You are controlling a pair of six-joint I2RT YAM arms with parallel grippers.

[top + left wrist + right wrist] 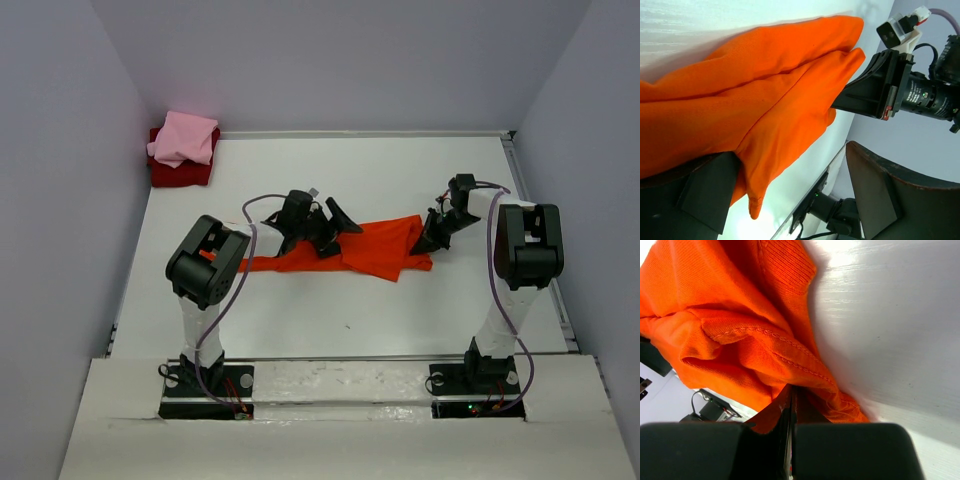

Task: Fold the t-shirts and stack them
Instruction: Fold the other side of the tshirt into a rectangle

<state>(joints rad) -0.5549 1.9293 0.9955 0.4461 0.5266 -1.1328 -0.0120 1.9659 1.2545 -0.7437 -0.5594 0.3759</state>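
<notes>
The orange t-shirt (385,250) lies bunched on the tabletop (350,320). The left gripper (335,235) is spread wide over its middle. The right gripper (425,243) pinches its right end (jaws pressed tight). Far left of it, the pink t-shirt (185,138) sits on the dark red t-shirt (180,176).

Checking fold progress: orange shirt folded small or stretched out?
Stretched out: the orange shirt lies as a long bunched strip across the table, one end pinched in the shut right hand.
</notes>
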